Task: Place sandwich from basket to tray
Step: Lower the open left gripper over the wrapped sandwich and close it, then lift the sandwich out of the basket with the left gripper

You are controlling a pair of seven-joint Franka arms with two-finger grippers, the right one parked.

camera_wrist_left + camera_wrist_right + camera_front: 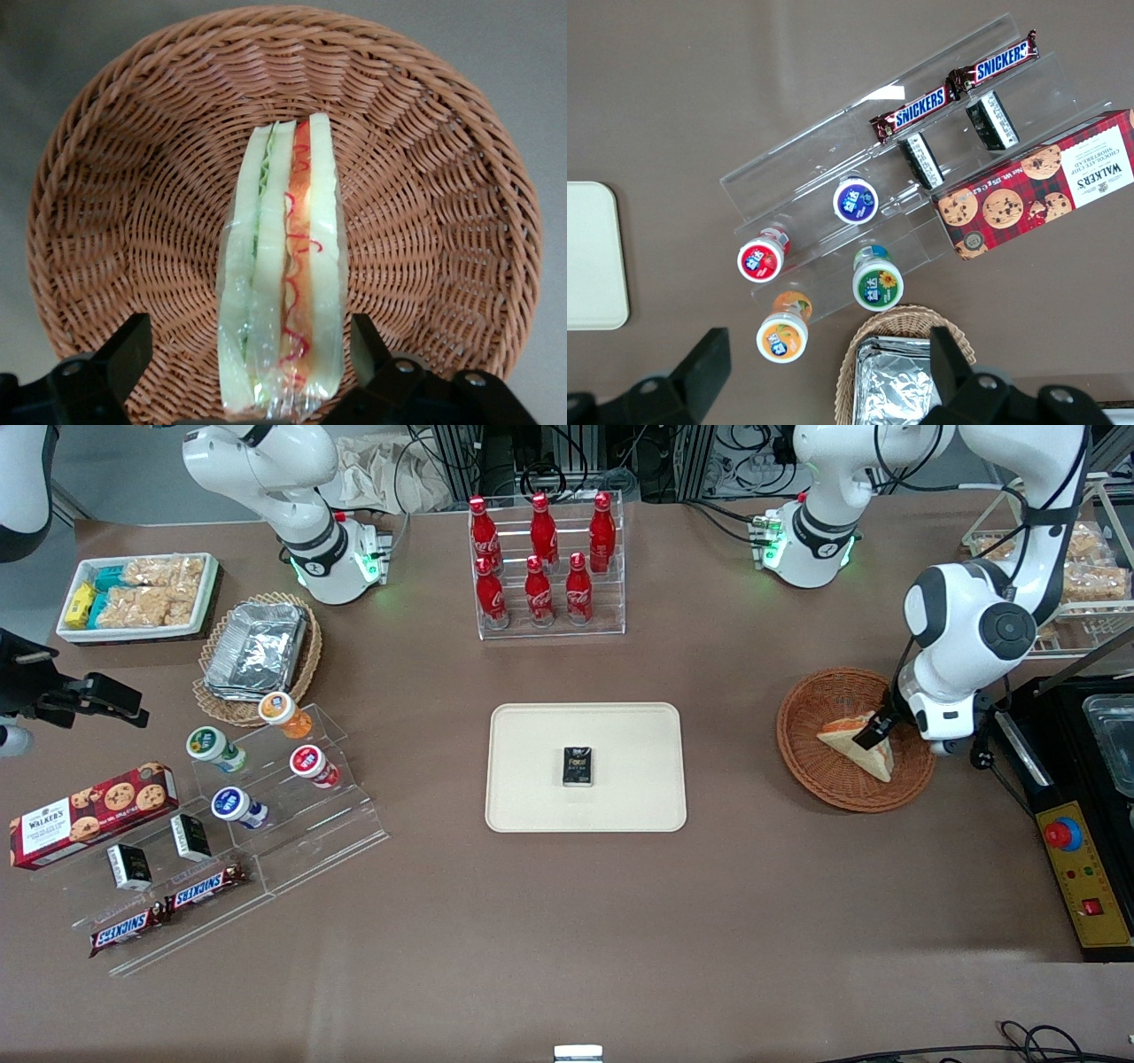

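Observation:
The sandwich [858, 746], a wrapped wedge of pale bread, lies in the reddish-brown wicker basket [815, 766] toward the working arm's end of the table. In the left wrist view the sandwich [283, 266] stands on edge, its green and orange-red filling facing up, in the middle of the basket [106, 212]. My left gripper [873, 733] is above the basket, open, with one finger on each side of the sandwich and a gap to each [252, 354]. The cream tray [532, 779] lies at the table's middle, with a small black packet [578, 767] on it.
A clear rack of red cola bottles [542, 567] stands farther from the camera than the tray. A black machine with a yellow control box [1085, 872] lies beside the basket. Snack displays, a tan basket with foil containers [257, 651] and a white bin [137, 598] lie toward the parked arm's end.

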